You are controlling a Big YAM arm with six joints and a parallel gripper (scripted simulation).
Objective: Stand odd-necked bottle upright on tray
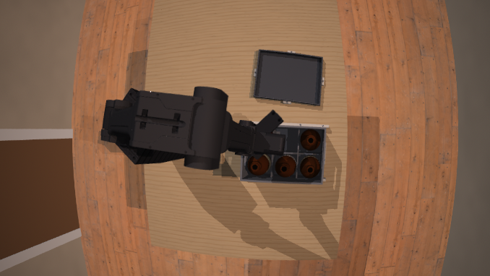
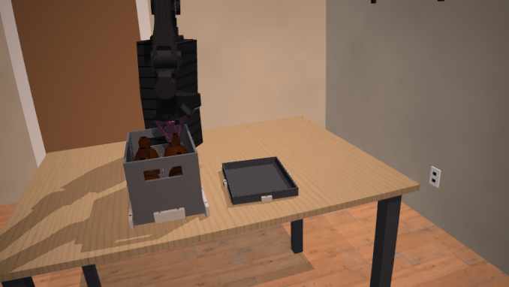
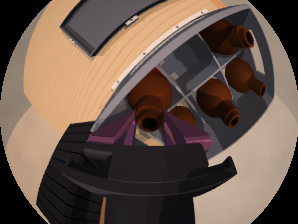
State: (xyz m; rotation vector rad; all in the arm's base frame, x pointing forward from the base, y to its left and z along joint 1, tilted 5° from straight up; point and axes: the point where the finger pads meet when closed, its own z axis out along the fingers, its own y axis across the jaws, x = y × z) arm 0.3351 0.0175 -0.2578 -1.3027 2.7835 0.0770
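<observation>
Looking down from the top, the dark arm (image 1: 166, 123) (image 2: 165, 60) reaches in from the left over a grey, divided crate (image 1: 282, 182) (image 2: 165, 195) (image 3: 155, 56) on a pale wooden desk (image 1: 199, 54) (image 2: 319, 161) (image 3: 60, 65). Four brown bottles show: one at upper right (image 1: 311, 140) (image 3: 220, 37), and three along the bottom row (image 1: 285, 166). The arm hides the upper-left compartment and the fingertips. A shallow dark tray (image 1: 289, 77) (image 2: 259, 180) (image 3: 105, 20) lies flat near the crate, with bare space inside its rim.

In the exterior view, crate and tray both sit level, side by side but apart. The purple-fingered claw (image 2: 173, 137) (image 3: 150, 116) points down into the crate at a bottle's neck.

From the wrist, all five bottles are visible standing in the crate. The claw is pinching the neck of the nearest bottle (image 2: 176, 150) (image 3: 150, 92), just below its opening, one finger on each side. The bottle with the differing neck is among these five; which one it is cannot be told.
</observation>
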